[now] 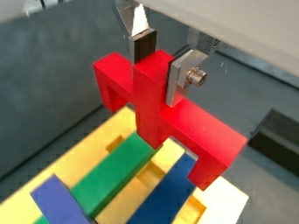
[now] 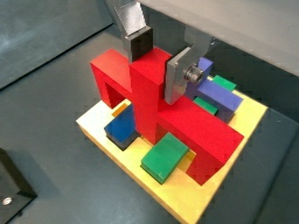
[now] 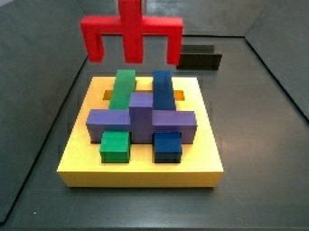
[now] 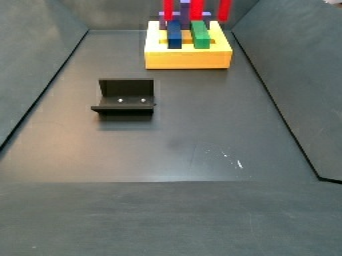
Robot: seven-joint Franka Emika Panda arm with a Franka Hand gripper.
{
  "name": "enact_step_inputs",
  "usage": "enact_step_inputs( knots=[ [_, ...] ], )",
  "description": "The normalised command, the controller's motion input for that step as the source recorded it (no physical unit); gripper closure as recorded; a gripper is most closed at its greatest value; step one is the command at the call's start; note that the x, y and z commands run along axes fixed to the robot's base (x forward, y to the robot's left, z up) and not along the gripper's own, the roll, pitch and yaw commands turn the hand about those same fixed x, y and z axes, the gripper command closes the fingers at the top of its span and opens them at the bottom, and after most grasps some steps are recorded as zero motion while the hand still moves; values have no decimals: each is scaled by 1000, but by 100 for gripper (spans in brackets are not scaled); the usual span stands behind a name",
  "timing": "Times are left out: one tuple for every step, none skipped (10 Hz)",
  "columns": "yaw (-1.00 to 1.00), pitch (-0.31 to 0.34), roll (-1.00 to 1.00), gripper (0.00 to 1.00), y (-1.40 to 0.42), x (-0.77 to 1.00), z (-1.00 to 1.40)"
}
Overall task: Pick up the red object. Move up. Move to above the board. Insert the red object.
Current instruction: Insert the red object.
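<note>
The red object (image 1: 176,122) is a comb-shaped piece with a middle stem and prongs pointing down. My gripper (image 1: 160,59) is shut on its stem, one finger plate on each side, as both wrist views show (image 2: 158,61). In a side view the red object (image 3: 130,34) hangs in the air above the far end of the yellow board (image 3: 139,171), clear of it. The board carries a green bar (image 3: 123,86), a blue bar (image 3: 162,86) and a purple piece (image 3: 141,117). The gripper itself is cut off at the top of both side views.
The dark fixture (image 4: 124,97) stands on the grey floor well apart from the board (image 4: 187,60); it also shows behind the board (image 3: 200,59). The green (image 2: 166,156) and blue (image 2: 121,129) bars sit on top of the board. Grey walls enclose the floor.
</note>
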Motion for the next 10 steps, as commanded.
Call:
enact_step_inputs(
  knots=[
    [89,-131,29,100,-126,177,-474],
    [103,-37,114,100,-97,114,-300],
    [126,0,137,100,-71,200,-180],
    [109,0,153,100,-80,186,-154],
    [117,0,116,100,-111,283,-74],
    [129,0,86,100,-114,317,-37],
    [114,0,63,100,-83,289,-97],
    [54,0,97,100,0,91,-174],
    [43,0,87,100,0,0,-186],
    [37,0,67,100,0,6,-160]
  ],
)
